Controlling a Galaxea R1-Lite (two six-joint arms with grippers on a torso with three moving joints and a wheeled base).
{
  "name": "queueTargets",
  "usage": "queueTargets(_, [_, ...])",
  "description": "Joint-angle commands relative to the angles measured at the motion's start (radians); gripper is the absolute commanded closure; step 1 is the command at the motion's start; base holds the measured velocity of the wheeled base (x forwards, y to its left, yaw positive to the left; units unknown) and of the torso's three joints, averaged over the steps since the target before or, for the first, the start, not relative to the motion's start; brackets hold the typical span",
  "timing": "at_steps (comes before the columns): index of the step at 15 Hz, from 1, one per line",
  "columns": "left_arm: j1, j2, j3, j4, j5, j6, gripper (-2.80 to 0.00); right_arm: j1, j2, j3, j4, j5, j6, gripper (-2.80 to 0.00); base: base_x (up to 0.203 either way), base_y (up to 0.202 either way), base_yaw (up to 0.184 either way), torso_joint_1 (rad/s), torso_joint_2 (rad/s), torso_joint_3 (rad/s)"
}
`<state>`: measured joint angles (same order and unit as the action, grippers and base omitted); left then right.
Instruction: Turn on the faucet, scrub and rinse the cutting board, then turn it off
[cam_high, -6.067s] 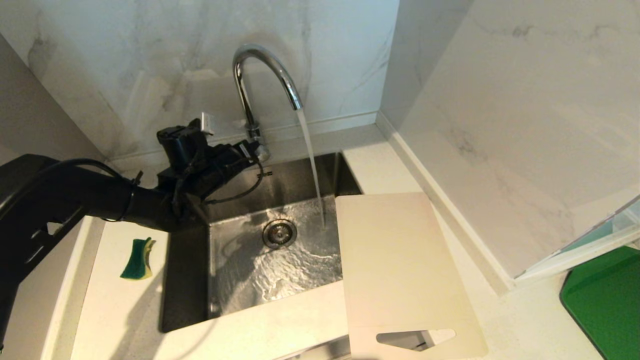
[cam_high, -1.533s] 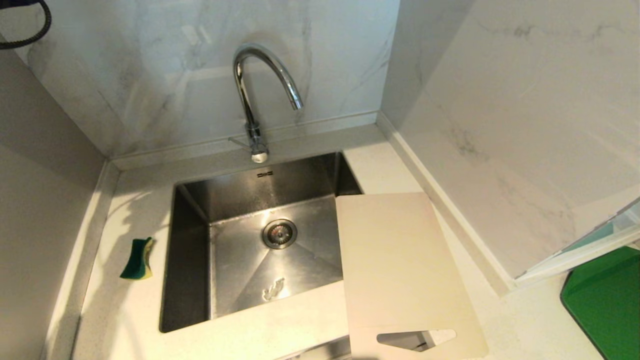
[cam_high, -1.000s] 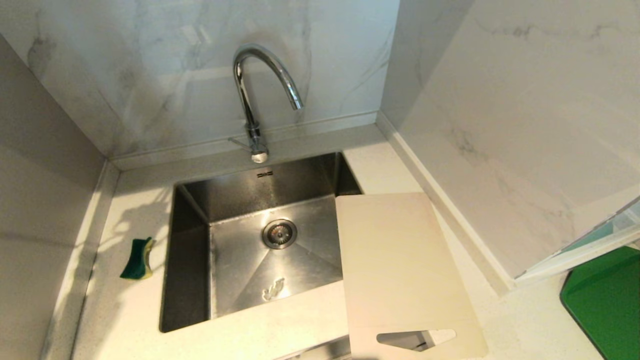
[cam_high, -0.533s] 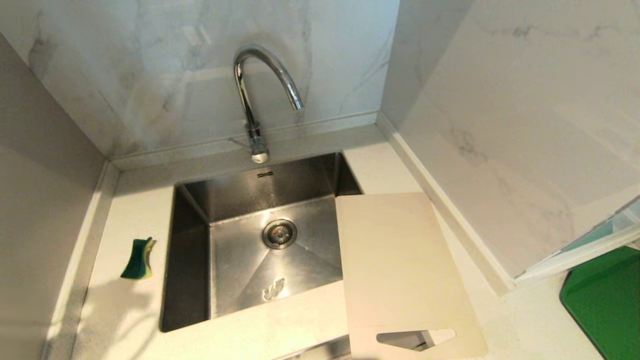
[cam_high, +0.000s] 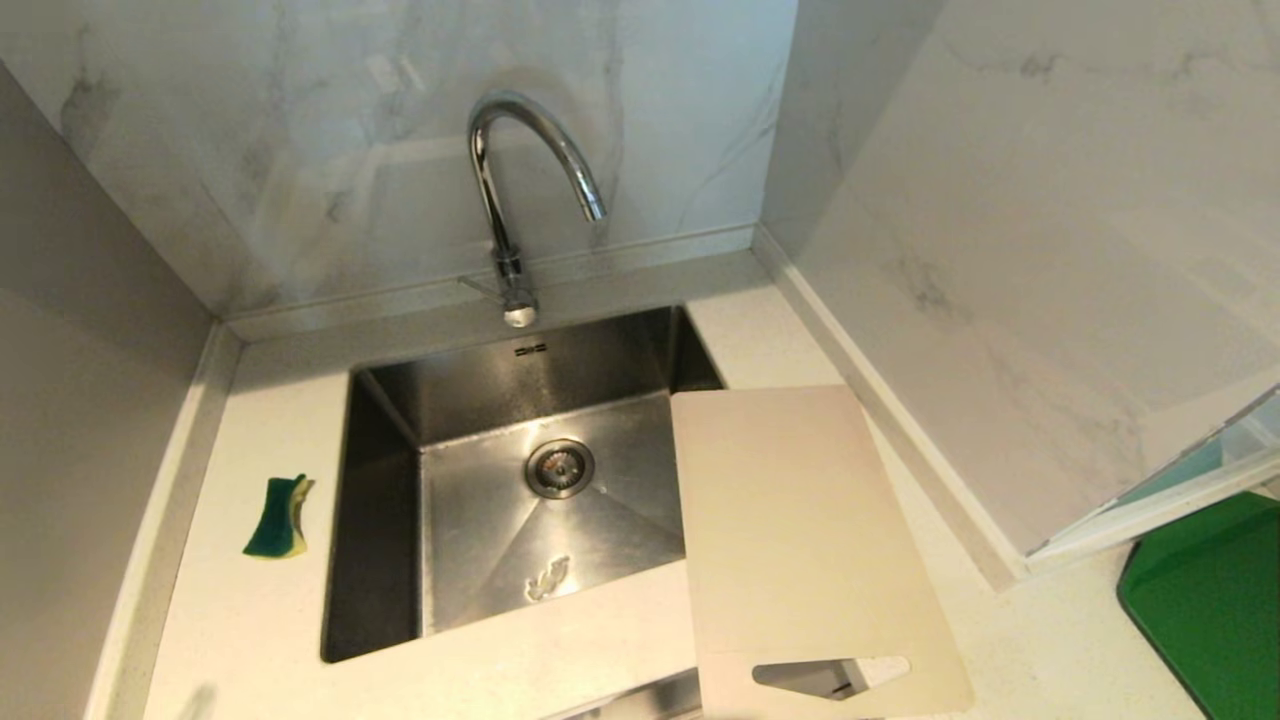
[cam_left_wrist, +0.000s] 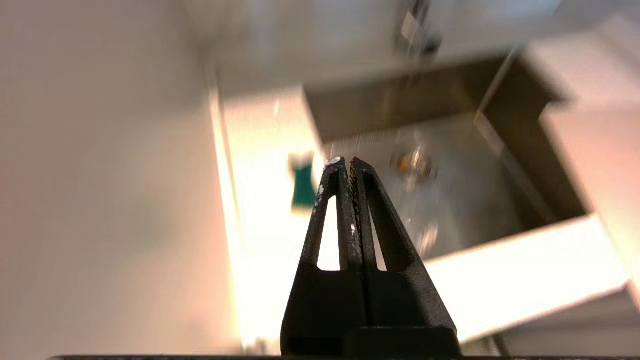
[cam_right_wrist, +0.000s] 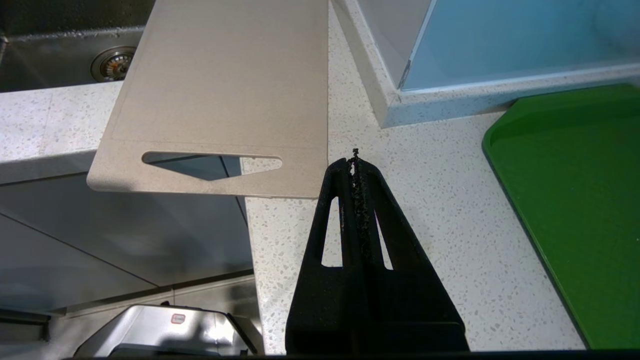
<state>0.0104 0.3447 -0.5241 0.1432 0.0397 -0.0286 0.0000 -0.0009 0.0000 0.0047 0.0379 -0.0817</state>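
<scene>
Marble-walled counter (cam_high: 250, 620) is shown; no water is seen leaving the faucet (cam_high: 520, 170). With its slotted end overhanging the front edge, the cutting board (cam_high: 800, 540) could be tipped off. Both the left gripper (cam_left_wrist: 347, 162) and right gripper (cam_right_wrist: 354, 161) are closed and empty.

A home kitchen corner. Showing it: a steel sink (cam_high: 380, 560) sitting sunk into a pale speckled tabletop (cam_high: 250, 620), a chrome faucet (cam_high: 510, 180) arching over the basin, marble-look wall panels (cam_high: 300, 120) meeting at the corner, a green and yellow sponge (cam_high: 277, 517) lying beside the sink, a beige cutting board (cam_high: 800, 540) resting partly over the basin edge, a green board (cam_high: 1210, 600) lying further along the tabletop.
</scene>
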Motion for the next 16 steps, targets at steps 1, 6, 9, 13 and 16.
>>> queueTargets(1, [0.001,-0.147,0.153,0.001,0.017,-0.007,0.0,0.0,0.001,0.0,0.0,0.0,-0.001,0.0,0.0,0.0,0.0,0.0,0.0,0.0])
queueTargets(6, [-0.012,-0.345,0.372,-0.057,-0.094,-0.017,0.0,0.0,0.001,0.0,0.0,0.0,-0.001,0.0,0.0,0.0,0.0,0.0,0.0,0.0])
queueTargets(9, [-0.012,-0.346,0.512,-0.27,-0.115,0.0,0.0,0.0,0.001,0.0,0.0,0.0,-0.001,0.0,0.0,0.0,0.0,0.0,0.0,0.0])
queueTargets(13, [-0.012,-0.345,0.524,-0.169,-0.052,0.024,0.0,0.0,0.001,0.0,0.0,0.0,-0.001,0.0,0.0,0.0,0.0,0.0,0.0,0.0])
queueTargets(16, [-0.012,-0.345,0.524,-0.139,-0.043,0.035,0.0,0.0,0.001,0.0,0.0,-0.014,0.011,0.0,0.0,0.0,0.0,0.0,0.0,0.0])
